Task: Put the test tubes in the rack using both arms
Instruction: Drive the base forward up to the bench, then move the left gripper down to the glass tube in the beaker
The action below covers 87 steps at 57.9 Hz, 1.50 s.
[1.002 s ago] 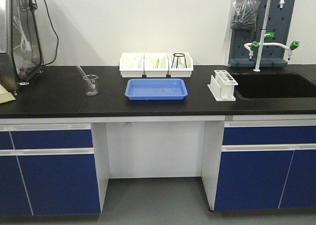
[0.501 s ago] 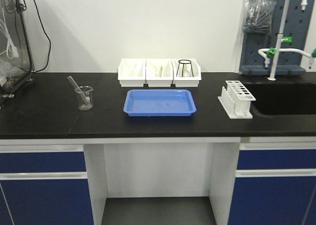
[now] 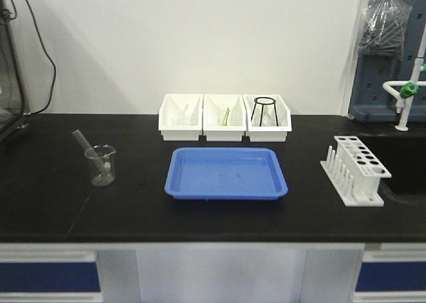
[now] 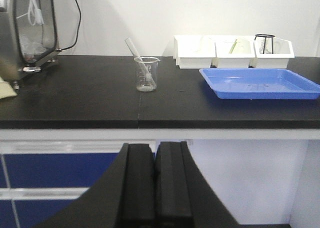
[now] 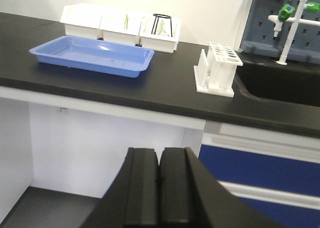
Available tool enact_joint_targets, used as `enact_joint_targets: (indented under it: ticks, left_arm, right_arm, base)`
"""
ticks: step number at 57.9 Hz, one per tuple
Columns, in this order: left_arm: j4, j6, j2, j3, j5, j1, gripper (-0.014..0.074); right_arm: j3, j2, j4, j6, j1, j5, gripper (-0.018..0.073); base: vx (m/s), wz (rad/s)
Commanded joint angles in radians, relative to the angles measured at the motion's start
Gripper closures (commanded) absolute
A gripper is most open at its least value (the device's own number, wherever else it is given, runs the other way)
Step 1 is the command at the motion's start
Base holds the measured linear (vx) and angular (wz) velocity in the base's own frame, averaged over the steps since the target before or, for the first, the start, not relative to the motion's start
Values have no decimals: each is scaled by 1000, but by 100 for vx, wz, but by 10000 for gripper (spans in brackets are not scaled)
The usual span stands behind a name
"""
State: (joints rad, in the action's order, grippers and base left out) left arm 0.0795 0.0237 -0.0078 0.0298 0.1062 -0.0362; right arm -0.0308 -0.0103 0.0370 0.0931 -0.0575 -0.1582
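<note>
Fingers (image 4: 137, 188) of the left gripper (image 4: 155, 190) sit pressed flat together at the bottom centre of the left wrist view, pad against pad. Same story on the other side: the right gripper (image 5: 160, 193) shows at the bottom centre of its own view, its two black fingers closed tight against each other. Both grippers hang low in their frames, with the edge of the long black laboratory counter (image 3: 133, 213) above them.

Over to the front view. The small white plastic two-tiered rack (image 3: 356, 170) stands upright on the counter at the right of the frame, round holes in its top plate, short pegs along its left side. It is well apart from the shallow blue plastic tray (image 3: 226, 173), which lies flat at the centre. Just behind the tray, three white open-fronted plastic bins (image 3: 181, 116) line up side by side against the wall, and the right-hand one holds a black wire tripod ring (image 3: 265, 110). Far left, a small clear glass beaker (image 3: 101, 164) stands alone with a clear rod (image 3: 83, 142) leaning out of it. At the right edge, a green-handled white tap (image 3: 407, 90) shows above the dark sink.
</note>
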Motion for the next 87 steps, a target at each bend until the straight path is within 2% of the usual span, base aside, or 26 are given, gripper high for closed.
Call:
enact_joint_targets:
  ticks: [1,50,87]
  left_arm:
    - [1,8,-10,28,-88,3,617]
    - [1,8,-10,28,-88,3,617]
    - [1,8,-10,28,-88,3,617]
  right_arm:
    - [-10,-4,10,2,2,85,566]
    - [-10,-4,10,2,2,86,566]
    - [-10,-4,10,2,2,86,566]
  base:
    - [50,-4]
    - [45,0]
    - [18,0]
